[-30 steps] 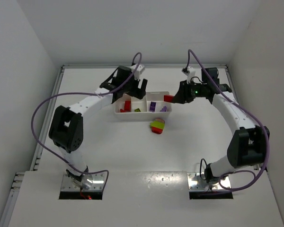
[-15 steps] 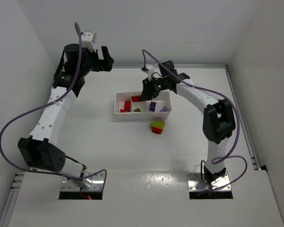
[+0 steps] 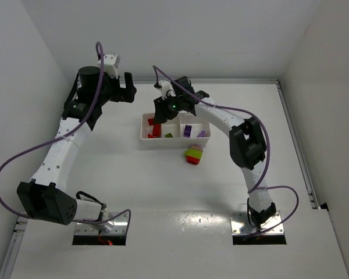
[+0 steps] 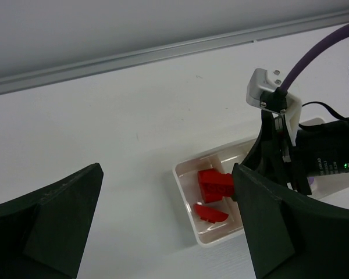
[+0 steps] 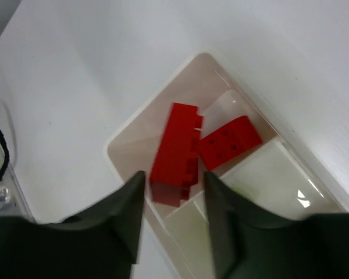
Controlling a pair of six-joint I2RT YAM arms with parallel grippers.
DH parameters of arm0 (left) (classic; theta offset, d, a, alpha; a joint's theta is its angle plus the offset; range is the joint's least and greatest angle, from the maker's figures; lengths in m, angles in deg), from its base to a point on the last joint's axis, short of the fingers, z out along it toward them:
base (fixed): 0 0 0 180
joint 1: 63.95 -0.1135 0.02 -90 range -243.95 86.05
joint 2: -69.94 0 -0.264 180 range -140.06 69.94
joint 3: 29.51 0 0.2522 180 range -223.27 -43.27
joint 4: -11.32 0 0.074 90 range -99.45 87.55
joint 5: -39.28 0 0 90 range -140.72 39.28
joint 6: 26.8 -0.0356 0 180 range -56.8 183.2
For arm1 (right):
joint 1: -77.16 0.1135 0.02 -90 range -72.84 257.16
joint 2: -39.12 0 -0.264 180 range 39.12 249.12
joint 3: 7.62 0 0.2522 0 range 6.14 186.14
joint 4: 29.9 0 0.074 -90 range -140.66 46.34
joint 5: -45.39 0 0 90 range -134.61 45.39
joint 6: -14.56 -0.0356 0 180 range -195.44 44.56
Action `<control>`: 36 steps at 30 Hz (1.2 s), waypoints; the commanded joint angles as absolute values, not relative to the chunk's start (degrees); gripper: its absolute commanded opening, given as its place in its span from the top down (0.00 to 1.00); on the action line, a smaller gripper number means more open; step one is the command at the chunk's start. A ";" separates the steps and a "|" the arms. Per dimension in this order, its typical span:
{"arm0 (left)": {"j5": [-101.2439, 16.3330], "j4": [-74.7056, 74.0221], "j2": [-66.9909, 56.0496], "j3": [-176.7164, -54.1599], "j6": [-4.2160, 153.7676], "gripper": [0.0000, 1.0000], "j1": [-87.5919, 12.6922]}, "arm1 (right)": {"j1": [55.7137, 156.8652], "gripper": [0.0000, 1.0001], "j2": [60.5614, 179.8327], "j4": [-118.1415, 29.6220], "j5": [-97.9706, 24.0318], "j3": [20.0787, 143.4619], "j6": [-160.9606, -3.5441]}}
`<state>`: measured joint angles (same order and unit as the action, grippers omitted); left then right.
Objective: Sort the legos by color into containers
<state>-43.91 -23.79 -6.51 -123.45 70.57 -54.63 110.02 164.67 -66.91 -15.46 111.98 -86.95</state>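
The white tray (image 3: 144,138) holds red legos (image 3: 156,129) in its left compartment, a yellow-green one (image 3: 169,135) in the middle and purple ones (image 3: 188,130) on the right. My right gripper (image 3: 161,113) hangs over the left compartment. In the right wrist view its jaws (image 5: 173,180) stand slightly apart, open, and a blurred long red brick (image 5: 174,154) is loose between the tips, beside another red brick (image 5: 230,142). A striped red and yellow-green clump (image 3: 193,154) lies on the table in front of the tray. My left gripper (image 3: 128,87) is raised at the far left, wide open and empty.
The left wrist view looks down past its own fingers (image 4: 46,226) at the tray's left end (image 4: 183,186) and the right arm's wrist (image 4: 314,163). White walls enclose the table on three sides, with a rail (image 3: 221,80) along the back edge.
My left arm has swung up and away from the tray to the far left and opened wide. My right arm carried the red brick from the tray's right end to its left compartment and parted its jaws.
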 commanded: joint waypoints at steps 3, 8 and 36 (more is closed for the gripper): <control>-45.44 -23.45 -3.63 -122.28 69.08 0.00 -54.90 | 111.53 0.31 165.85 -64.41 -16.31 115.82 -88.62; -38.00 -20.57 -2.49 -119.65 67.43 0.00 -54.90 | 110.48 0.18 160.42 -63.27 -18.32 111.79 -88.01; -18.90 -35.23 -30.86 -120.78 19.19 0.01 -17.46 | 71.80 0.21 108.03 -74.25 -20.01 63.35 -80.45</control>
